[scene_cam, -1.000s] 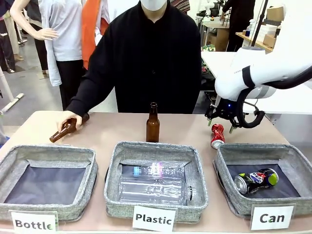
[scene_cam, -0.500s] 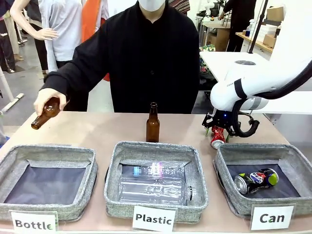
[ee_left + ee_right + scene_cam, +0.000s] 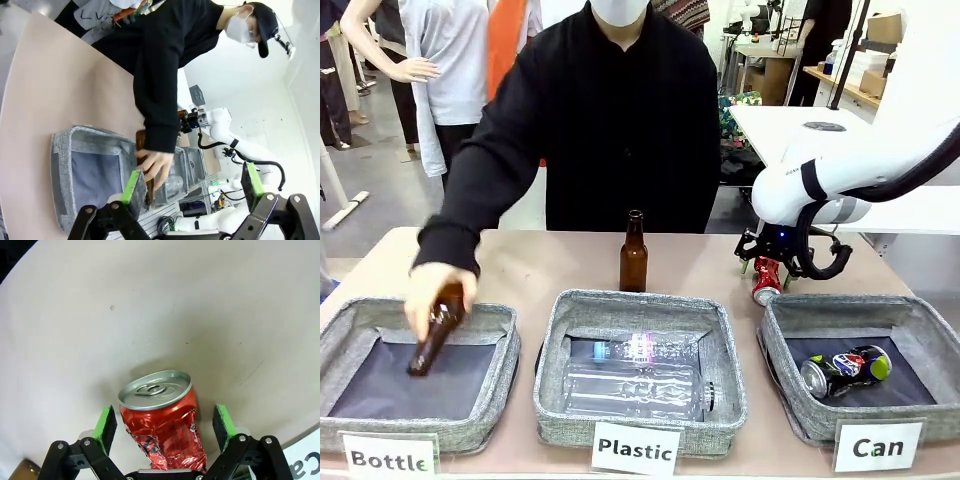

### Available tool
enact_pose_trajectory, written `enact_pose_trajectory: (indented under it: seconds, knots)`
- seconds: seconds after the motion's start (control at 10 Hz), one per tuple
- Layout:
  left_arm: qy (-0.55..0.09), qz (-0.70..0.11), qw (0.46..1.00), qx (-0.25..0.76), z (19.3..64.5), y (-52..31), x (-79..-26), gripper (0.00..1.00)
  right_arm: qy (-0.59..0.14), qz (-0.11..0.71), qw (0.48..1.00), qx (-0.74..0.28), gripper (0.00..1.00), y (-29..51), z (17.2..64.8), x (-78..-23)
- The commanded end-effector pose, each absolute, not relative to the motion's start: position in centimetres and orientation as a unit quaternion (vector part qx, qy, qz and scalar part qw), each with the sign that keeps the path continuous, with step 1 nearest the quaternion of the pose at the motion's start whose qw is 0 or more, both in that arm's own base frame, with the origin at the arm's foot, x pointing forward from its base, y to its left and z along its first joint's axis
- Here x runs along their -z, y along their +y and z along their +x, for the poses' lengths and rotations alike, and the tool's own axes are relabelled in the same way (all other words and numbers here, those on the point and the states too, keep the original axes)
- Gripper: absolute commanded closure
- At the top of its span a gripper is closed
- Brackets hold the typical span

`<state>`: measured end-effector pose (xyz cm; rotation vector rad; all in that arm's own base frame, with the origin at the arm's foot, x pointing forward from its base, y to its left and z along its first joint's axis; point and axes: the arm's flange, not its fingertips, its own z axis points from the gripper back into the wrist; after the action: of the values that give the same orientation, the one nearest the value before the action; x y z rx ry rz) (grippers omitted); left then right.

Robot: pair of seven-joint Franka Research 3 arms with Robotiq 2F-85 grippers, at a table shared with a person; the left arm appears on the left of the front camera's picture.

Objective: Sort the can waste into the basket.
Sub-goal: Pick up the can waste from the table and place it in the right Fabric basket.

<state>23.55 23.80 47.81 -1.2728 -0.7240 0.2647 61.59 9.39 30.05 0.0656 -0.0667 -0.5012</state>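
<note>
A crushed shiny red can (image 3: pixel 765 281) lies on its side on the table just behind the Can basket (image 3: pixel 790 318). My right gripper (image 3: pixel 767 268) is down over it and open. In the right wrist view the red can (image 3: pixel 161 416) sits between the two green pads (image 3: pixel 106 423), with a gap on each side. A crushed dark blue can (image 3: pixel 845 369) lies inside the Can basket. My left gripper (image 3: pixel 192 184) is open and holds nothing.
The person's hand (image 3: pixel 435 290) holds a brown bottle (image 3: pixel 432 340) down in the Bottle basket (image 3: pixel 350 310). Another brown bottle (image 3: pixel 633 255) stands upright behind the Plastic basket (image 3: pixel 555 330), which holds clear plastic bottles (image 3: pixel 640 375).
The person's hand swung the brown bottle from above the table's left edge down into the Bottle basket. My right gripper came down around the red can, then held still.
</note>
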Motion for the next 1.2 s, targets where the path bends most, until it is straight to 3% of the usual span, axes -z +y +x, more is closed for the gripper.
enact_pose_trajectory:
  seconds: [0.0,0.4,0.5,0.6,0.7,0.9,1.0,1.1]
  knots:
    - [-0.337,-0.594,0.72,-0.123,24.5,24.2,-47.5,0.0,-0.031,0.039,0.97,0.238,0.0,9.4,61.6,-30.2]
    - [-0.338,-0.596,0.716,-0.131,24.8,23.2,-46.4,0.0,-0.024,0.038,0.97,0.238,0.0,9.2,61.5,-30.2]
    - [-0.322,-0.597,0.724,-0.124,25.1,21.8,-45.9,0.0,-0.019,0.035,0.969,0.242,0.55,9.2,61.5,-30.2]
    - [-0.304,-0.595,0.736,-0.107,25.5,19.8,-45.4,0.0,-0.016,0.039,0.969,0.244,0.6,9.1,61.6,-30.4]
    - [-0.289,-0.596,0.743,-0.093,25.6,18.0,-45.0,0.0,-0.018,0.037,0.969,0.245,1.0,9.1,61.5,-30.6]
    - [-0.273,-0.589,0.757,-0.08,26.4,15.3,-44.2,0.0,-0.022,0.039,0.968,0.245,1.0,9.0,61.3,-30.6]
    - [-0.261,-0.575,0.772,-0.076,27.0,14.0,-43.1,0.0,-0.023,0.039,0.968,0.246,0.86,8.8,61.2,-30.4]
    - [-0.238,-0.562,0.79,-0.064,27.8,13.5,-42.5,0.0,-0.028,0.042,0.967,0.25,0.96,9.0,61.3,-30.5]
